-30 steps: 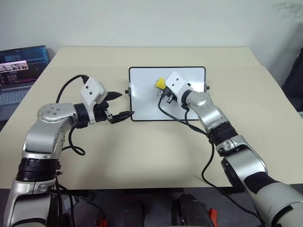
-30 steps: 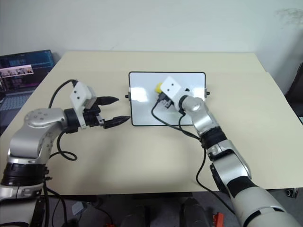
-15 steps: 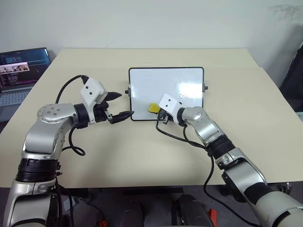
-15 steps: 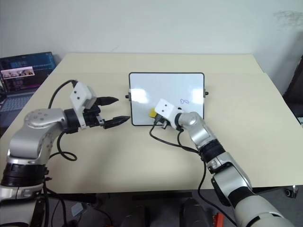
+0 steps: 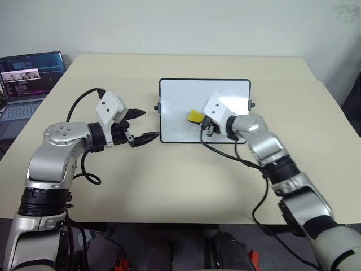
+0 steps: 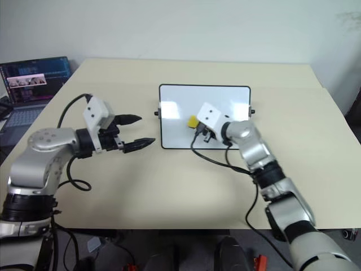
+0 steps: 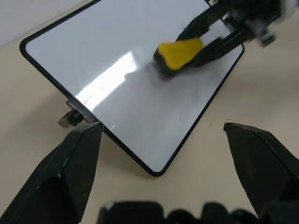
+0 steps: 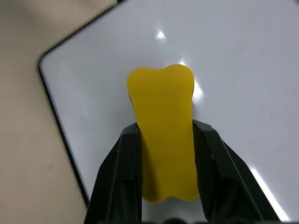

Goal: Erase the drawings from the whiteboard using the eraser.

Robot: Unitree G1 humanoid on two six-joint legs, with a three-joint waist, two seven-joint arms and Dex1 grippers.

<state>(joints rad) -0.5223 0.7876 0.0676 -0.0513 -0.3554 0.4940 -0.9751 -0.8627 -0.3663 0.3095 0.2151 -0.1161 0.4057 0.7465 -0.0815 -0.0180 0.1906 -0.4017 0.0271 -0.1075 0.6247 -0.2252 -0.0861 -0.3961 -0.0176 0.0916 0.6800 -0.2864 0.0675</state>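
The whiteboard [image 5: 179, 100] lies flat on the table, its black frame toward me. My right gripper [image 5: 198, 119] is shut on the yellow eraser [image 5: 194, 115], which rests against the board's lower middle. In the right wrist view the eraser [image 8: 162, 140] sits squeezed between the two black fingers [image 8: 119, 177]. My left gripper [image 5: 151, 124] hangs open just off the board's lower left corner, nothing in it. In the left wrist view the board [image 7: 107, 88] looks plain white around the eraser [image 7: 180, 52]. The drawings are hidden from me: the right arm and glare cover the board's right part.
An open laptop [image 5: 25, 79] stands off the table's left side. Bare beige table [image 5: 169, 180] stretches between the board and me. Black cables trail from both wrists over the table.
My right gripper swept the eraser from the board's upper middle down to its lower left edge, then back right toward the middle. The left gripper held still. The camera shifted slightly.
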